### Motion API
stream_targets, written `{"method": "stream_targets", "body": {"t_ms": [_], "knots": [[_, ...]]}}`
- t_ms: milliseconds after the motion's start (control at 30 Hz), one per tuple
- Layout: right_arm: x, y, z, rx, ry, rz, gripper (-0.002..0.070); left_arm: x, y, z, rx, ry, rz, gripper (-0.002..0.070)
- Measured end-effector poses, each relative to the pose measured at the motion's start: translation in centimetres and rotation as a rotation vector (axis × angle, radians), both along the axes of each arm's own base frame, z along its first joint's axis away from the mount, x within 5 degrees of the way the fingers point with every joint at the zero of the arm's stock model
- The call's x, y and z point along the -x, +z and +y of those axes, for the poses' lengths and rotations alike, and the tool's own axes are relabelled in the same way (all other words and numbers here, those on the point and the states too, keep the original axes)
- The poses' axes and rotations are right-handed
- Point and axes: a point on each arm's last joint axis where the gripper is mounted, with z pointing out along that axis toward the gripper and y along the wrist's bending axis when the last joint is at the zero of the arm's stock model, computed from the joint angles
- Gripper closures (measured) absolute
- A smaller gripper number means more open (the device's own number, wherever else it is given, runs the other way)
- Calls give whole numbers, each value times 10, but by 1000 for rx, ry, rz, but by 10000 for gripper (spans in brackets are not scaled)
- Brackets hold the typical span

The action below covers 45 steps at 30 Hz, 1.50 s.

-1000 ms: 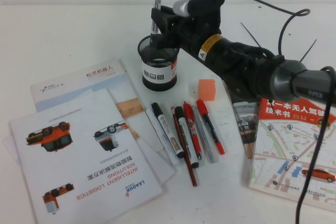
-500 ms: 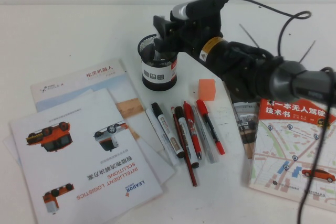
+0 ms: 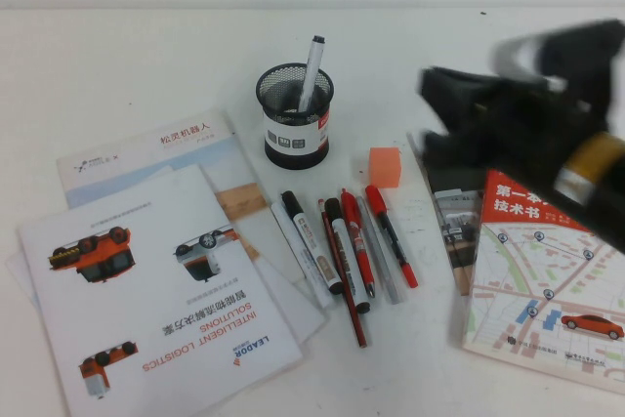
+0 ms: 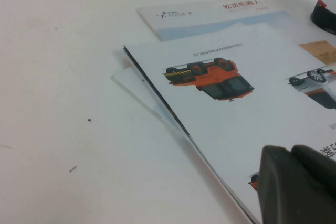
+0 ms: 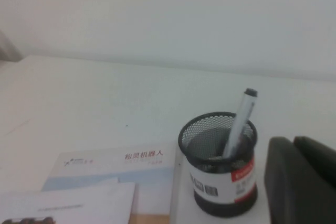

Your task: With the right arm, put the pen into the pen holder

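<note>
One pen (image 3: 310,72) in one pen holder (image 3: 294,116); right end effector (image 3: 459,114) beside.

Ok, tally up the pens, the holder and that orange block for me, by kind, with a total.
The pen standing in the pen holder: 1
Loose pens and markers on the table: 6
The pen holder itself: 1
Orange block: 1
Total: 9
The right hand is right of the pen holder; the left hand is short of the brochures.
</note>
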Motion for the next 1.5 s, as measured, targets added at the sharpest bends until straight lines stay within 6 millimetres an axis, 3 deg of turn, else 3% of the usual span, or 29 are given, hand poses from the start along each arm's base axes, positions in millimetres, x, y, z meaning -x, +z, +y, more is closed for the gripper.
{"method": "stream_targets", "body": {"t_ms": [167,500,800,967,1133,1300,1500], "knots": [[50,16,-31,-2,-18,-16,694,0,0,0,0,0,0,677],[112,1,-71,35,-41,3,695,0,0,0,0,0,0,677],[143,-18,-96,80,-101,103,695,0,0,0,0,0,0,677],[162,-28,-128,69,-290,38,695,0,0,0,0,0,0,677],[186,-50,-150,35,-483,-55,695,0,0,0,0,0,0,677],[196,-74,-157,31,-571,-74,695,0,0,0,0,0,0,678],[198,-89,-159,57,-594,-36,695,0,0,0,0,0,0,678]]}}
